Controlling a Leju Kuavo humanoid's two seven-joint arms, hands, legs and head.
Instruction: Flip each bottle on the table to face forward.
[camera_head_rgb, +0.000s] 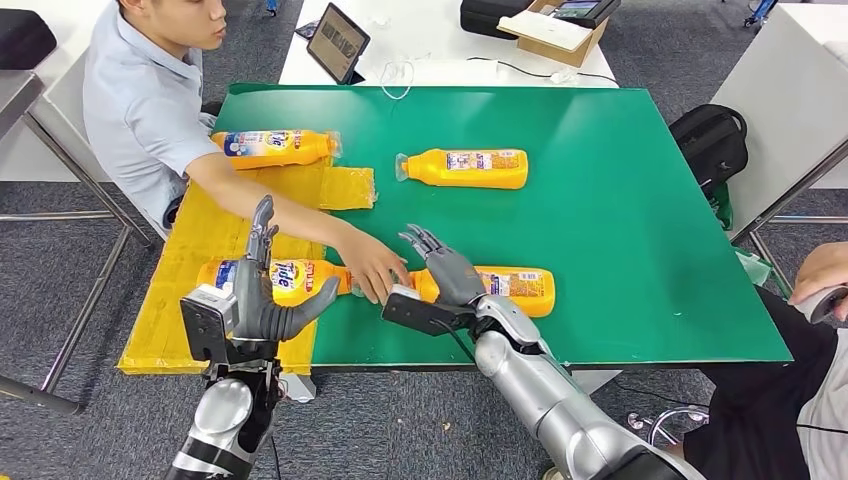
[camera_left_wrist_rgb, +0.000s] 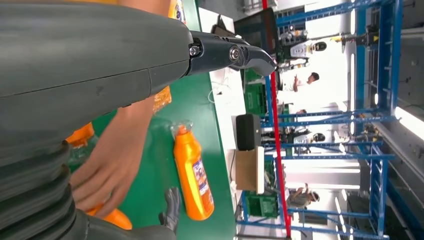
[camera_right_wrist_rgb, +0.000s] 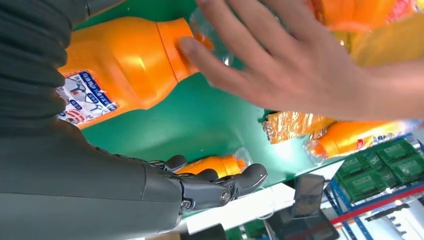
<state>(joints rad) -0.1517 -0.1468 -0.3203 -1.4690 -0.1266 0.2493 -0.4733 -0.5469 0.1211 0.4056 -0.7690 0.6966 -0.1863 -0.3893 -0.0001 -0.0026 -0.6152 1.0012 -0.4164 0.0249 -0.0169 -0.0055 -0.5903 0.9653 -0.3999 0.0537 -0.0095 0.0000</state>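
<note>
Several orange bottles lie on their sides on the green table (camera_head_rgb: 620, 200). One rests on the yellow mat (camera_head_rgb: 190, 260) at the far left (camera_head_rgb: 275, 147), one at the table's middle (camera_head_rgb: 465, 168), a Tide-labelled one (camera_head_rgb: 290, 278) near the front left, and one (camera_head_rgb: 515, 285) near the front centre. My right hand (camera_head_rgb: 445, 268) hovers open over the neck end of that front bottle (camera_right_wrist_rgb: 125, 60), fingers (camera_right_wrist_rgb: 220, 187) stretched out past it. My left hand (camera_head_rgb: 262, 295) stands open with fingers upward in front of the Tide bottle. A person's hand (camera_head_rgb: 375, 272) reaches in between the two front bottles.
A seated person (camera_head_rgb: 140, 90) leans in from the table's left side; their hand (camera_right_wrist_rgb: 280, 65) is close to my right hand. Another person (camera_head_rgb: 815, 300) sits at the right. A tablet (camera_head_rgb: 337, 42) and a cardboard box (camera_head_rgb: 555, 30) lie on the white table behind. A black backpack (camera_head_rgb: 710, 140) sits right of the table.
</note>
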